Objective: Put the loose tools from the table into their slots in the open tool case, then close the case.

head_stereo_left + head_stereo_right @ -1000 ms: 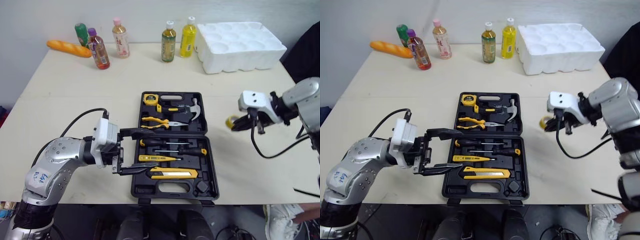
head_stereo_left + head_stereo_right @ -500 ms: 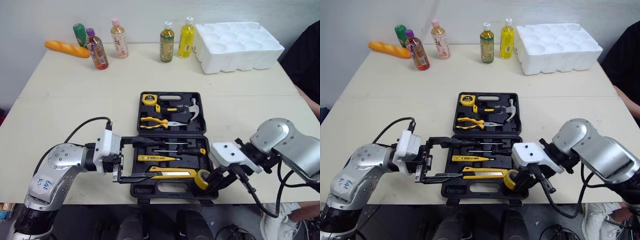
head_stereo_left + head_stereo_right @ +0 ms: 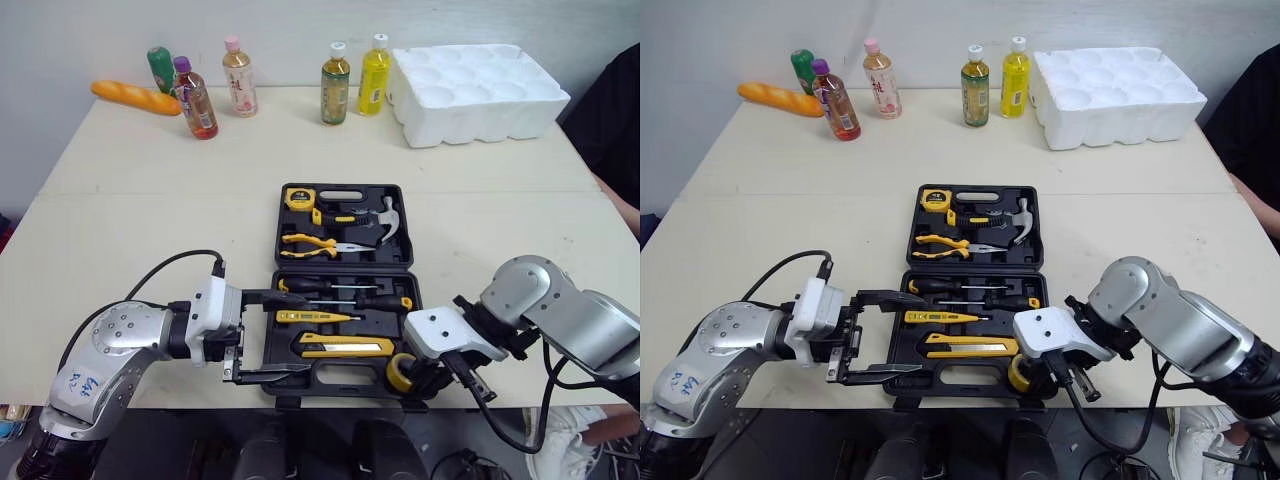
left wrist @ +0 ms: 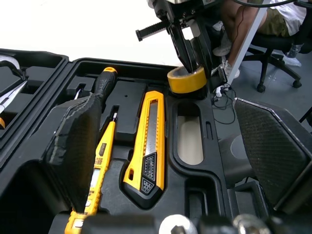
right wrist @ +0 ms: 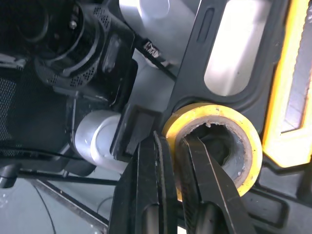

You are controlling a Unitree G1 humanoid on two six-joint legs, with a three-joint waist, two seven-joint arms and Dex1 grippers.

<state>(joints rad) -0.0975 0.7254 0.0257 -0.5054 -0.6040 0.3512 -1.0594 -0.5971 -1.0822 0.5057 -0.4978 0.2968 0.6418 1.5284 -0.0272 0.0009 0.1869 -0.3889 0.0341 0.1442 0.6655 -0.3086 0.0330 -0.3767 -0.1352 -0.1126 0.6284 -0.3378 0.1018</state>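
The black tool case (image 3: 425,300) lies open in the middle of the table. In its slots are a tape measure (image 3: 300,197), a hammer (image 3: 372,212), pliers (image 3: 315,243), screwdrivers (image 3: 345,291) and a yellow utility knife (image 3: 345,347). My right gripper (image 5: 178,146) is shut on the wall of a yellow tape roll (image 3: 401,372), one finger inside the ring and one outside. The roll (image 4: 186,79) is at the case's front right corner; whether it rests in the recess I cannot tell. My left gripper (image 3: 298,333) stands open over the case's front left part, holding nothing.
Several drink bottles (image 3: 336,84) and a bread loaf (image 3: 137,97) line the far edge. A white foam tray (image 3: 480,92) sits at the back right. A person's dark sleeve (image 3: 615,120) shows at the right edge. Bare table lies on both sides of the case.
My right gripper carried the tape roll from above the table right of the case down to the case's front right corner. The left gripper drew slightly back toward the front edge.
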